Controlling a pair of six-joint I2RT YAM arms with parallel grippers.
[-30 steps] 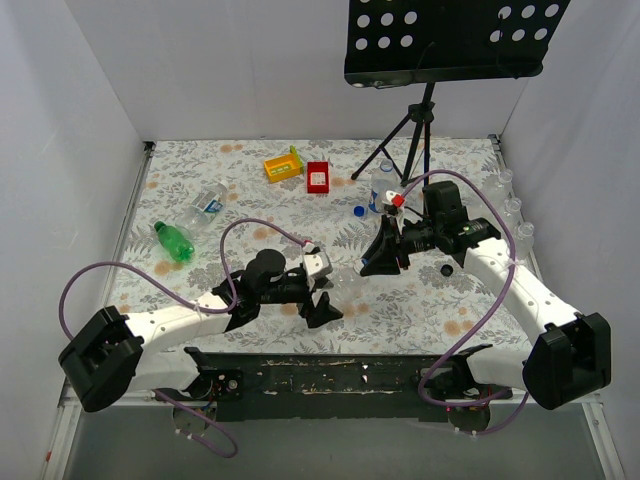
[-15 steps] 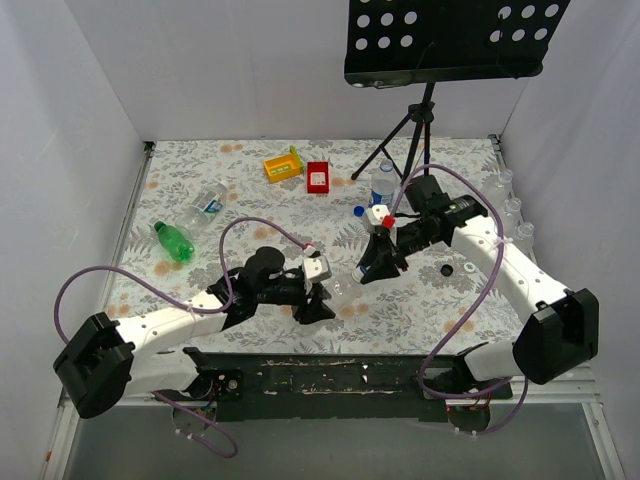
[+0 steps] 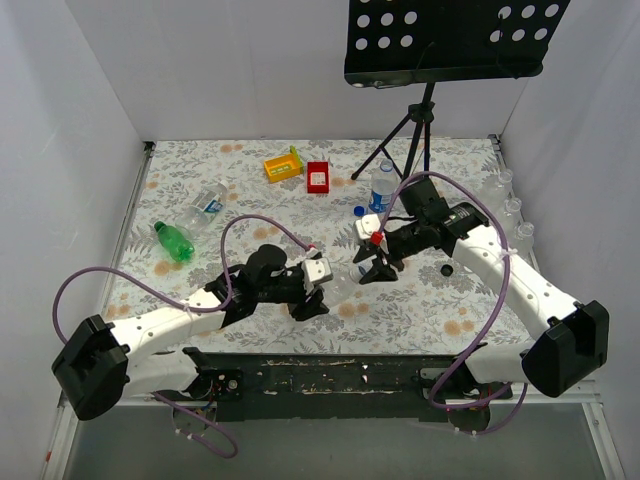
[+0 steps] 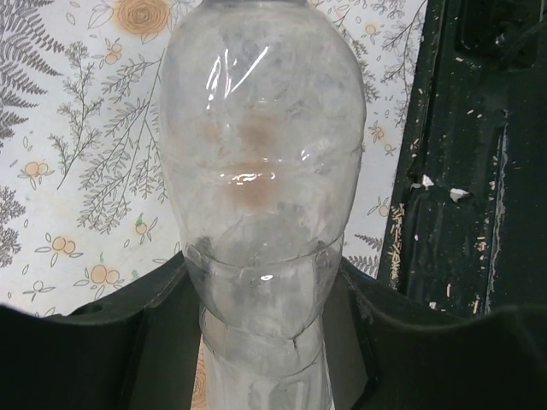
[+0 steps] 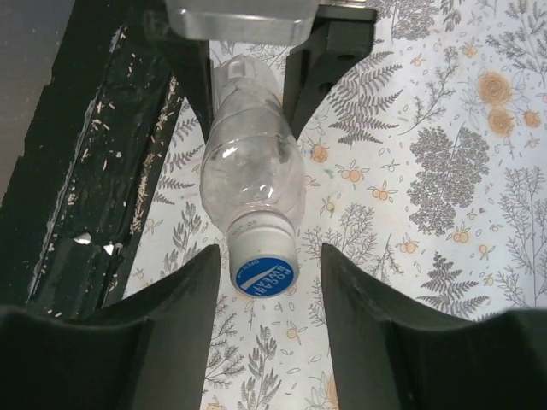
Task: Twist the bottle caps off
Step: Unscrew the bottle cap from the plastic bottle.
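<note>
Clear bottle (image 4: 256, 171) clamped in left tool (image 3: 311, 299); blue cap (image 5: 264, 274), at its two o'clock end, straddled untouched by parted right tool (image 3: 371, 267); bottle may be spun if held loosely

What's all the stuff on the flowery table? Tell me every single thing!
held bottle: one, clear, held up near the middle
its cap: one, blue top and white side, screwed on
green bottle: one, green, lying at the left
lying bottle: one, maybe two, clear with blue label, far left
upright bottle: one, clear with blue label, by the tripod
edge bottles: about three, clear, along the right wall
loose blue cap: one, blue, near the upright bottle
black cap: one, black, right of the middle
yellow box: one, yellow, back
red box: one, red, beside the yellow box
music stand: one, black, back
tablecloth: one, white, flowery
left gripper: one, black, clamping the held bottle
right gripper: one, black, open around the cap, not touching
</note>
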